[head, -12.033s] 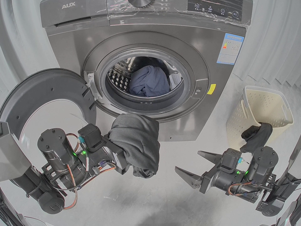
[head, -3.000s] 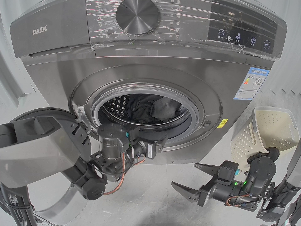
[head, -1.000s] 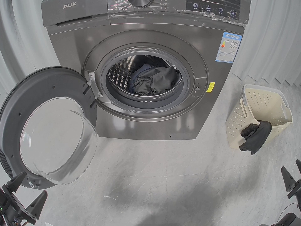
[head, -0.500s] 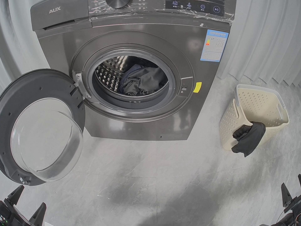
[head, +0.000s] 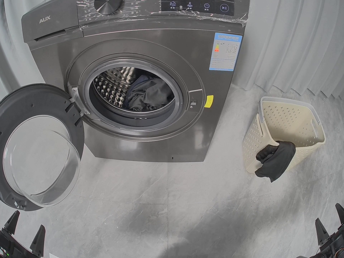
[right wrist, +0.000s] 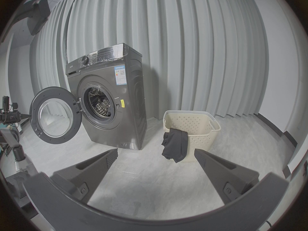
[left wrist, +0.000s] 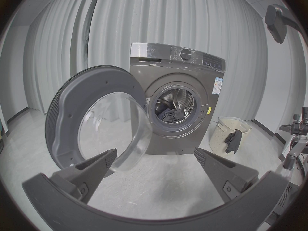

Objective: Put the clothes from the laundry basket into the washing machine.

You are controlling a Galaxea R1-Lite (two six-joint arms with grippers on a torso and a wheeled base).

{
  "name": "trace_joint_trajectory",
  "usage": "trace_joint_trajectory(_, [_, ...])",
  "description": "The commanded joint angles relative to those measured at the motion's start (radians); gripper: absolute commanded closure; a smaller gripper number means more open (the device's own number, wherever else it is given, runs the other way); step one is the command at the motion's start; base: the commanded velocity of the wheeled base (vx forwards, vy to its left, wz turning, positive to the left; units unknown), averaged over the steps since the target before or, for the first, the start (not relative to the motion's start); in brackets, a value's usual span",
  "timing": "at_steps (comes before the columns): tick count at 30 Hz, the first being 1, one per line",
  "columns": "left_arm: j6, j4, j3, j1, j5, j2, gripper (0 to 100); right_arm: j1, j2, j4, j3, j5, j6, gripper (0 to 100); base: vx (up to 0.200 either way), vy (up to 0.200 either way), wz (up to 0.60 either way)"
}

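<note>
Over the front rim of the laundry basket (head: 252,140) hangs one dark garment (head: 276,161), half inside and half trailing down the outer wall toward the floor (head: 179,205). No other clothing shows in the basket. The basket stands on the floor to the right of the washing machine (head: 143,36), a little apart from it. Dark clothes (head: 148,94) already lie in the drum.

Both pincers are spread wide and carry nothing. The right gripper (head: 328,214) sits low at the near right, well short of the basket, and the left gripper (head: 28,220) is low at the near left, below the machine door (head: 21,104).

The step in hand looks to be fetching this garment, and the right arm is the nearer one. A good grasp would likely take the bunched fold at the rim rather than the loose tail, so the whole piece lifts free instead of sliding off. Closing too deep could pinch the rim and drag the light basket along.

The door (head: 21,104) stands swung fully open to the left, leaving the drum mouth free. A pale curtain (head: 294,36) hangs behind the basket. Nothing lies on the floor between the right gripper and the garment.
</note>
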Motion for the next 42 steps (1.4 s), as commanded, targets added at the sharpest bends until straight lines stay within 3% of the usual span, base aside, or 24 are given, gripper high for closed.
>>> trace_joint_trajectory(1, [-0.004,0.0,0.018,0.064,-0.091,-0.075,0,0.001,-0.013,0.001,0.016,-0.001,-0.004,0,0.0,-0.2,0.0])
trace_joint_trajectory(3, [-0.011,0.0,0.018,0.064,-0.082,-0.072,0,0.001,-0.013,0.0,0.016,-0.001,-0.004,0,0.0,-0.2,0.0])
trace_joint_trajectory(5, [0.006,0.0,0.018,0.064,-0.067,-0.073,0,0.001,-0.011,0.0,0.016,-0.001,-0.004,0,0.0,-0.2,0.0])
trace_joint_trajectory(6, [0.035,0.0,0.018,0.063,-0.03,-0.073,0,0.001,-0.013,0.0,0.016,-0.001,-0.004,0,0.0,0.0,0.0])
trace_joint_trajectory(8, [0.052,0.006,0.018,0.063,0.022,-0.073,0,0.001,-0.013,0.0,0.016,-0.001,-0.004,0,0.0,0.0,0.0])
trace_joint_trajectory(9, [0.052,0.006,0.018,0.063,0.022,-0.073,0,0.001,-0.013,0.0,0.016,-0.001,-0.004,0,0.0,0.0,0.0])
trace_joint_trajectory(10, [0.071,0.017,0.018,0.063,0.057,-0.073,0,0.001,-0.013,0.001,0.016,-0.001,-0.004,0,0.0,0.0,0.0])
trace_joint_trajectory(12, [0.069,0.018,0.018,0.063,0.05,-0.073,0,0.001,-0.013,0.0,0.016,-0.001,-0.004,0,0.0,0.0,0.0])
trace_joint_trajectory(14, [0.077,0.077,0.018,0.061,-0.015,-0.073,0,0.001,-0.013,0.0,0.016,-0.001,-0.004,0,0.0,0.0,0.0])
trace_joint_trajectory(16, [0.065,0.103,0.007,0.06,-0.029,-0.073,0,0.001,-0.013,0.001,0.016,-0.001,-0.004,0,0.0,0.0,0.0])
trace_joint_trajectory(23, [0.058,0.077,0.016,0.06,-0.029,-0.073,0,0.001,-0.013,0.001,0.016,-0.001,-0.004,0,0.0,0.0,0.0])
trace_joint_trajectory(42, [0.052,0.077,0.016,0.058,-0.029,-0.072,0,0.001,-0.013,0.0,0.016,-0.001,-0.004,0,0.0,-0.2,0.0])
